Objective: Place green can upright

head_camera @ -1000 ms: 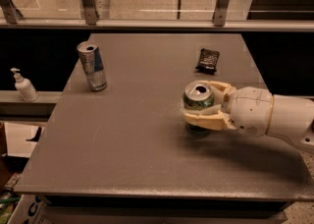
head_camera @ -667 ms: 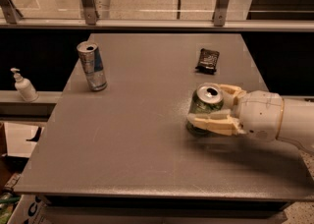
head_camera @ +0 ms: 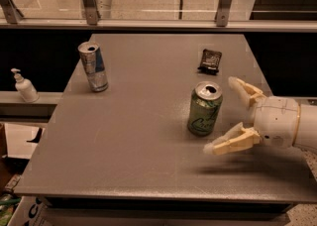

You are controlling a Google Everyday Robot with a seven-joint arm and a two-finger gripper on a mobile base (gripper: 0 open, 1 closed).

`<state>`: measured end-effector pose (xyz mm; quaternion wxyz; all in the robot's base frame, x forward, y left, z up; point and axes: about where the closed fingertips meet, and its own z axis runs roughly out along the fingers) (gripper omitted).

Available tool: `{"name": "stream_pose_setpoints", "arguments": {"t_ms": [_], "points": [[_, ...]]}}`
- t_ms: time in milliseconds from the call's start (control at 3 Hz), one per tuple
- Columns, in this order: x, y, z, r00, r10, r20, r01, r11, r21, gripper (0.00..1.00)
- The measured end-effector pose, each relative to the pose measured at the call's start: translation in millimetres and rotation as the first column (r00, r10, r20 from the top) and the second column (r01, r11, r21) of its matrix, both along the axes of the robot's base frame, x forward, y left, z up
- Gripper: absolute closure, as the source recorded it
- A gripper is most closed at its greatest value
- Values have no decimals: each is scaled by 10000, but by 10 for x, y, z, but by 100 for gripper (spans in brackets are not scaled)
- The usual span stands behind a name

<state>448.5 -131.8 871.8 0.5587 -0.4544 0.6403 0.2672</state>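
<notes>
While the green can (head_camera: 204,110) stands upright on the grey worktop (head_camera: 133,141), right of centre, the pincer (head_camera: 223,116) sits just beside it on the right, released, its two fingers spread wide and apparently clear of it; a silver-and-blue can (head_camera: 93,66) stands well apart.

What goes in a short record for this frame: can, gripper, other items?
green can: upright on the table, right of centre, free-standing
gripper: right of the can, fingers open, apparently clear of it
other items: silver-and-blue can upright, back left; dark snack packet, back right; pump bottle on ledge left of table
task state: looks done
</notes>
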Motion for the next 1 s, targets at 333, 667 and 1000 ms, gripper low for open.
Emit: {"name": "stream_pose_setpoints", "arguments": {"t_ms": [333,667,1000], "points": [[-44,-199,43,9999,-163,1,163,9998,98,0],[-135,-508,45,9986,-522,-10,522,9980,346,0],[-135,-507,45,9986,-520,-10,520,9980,346,0]]}}
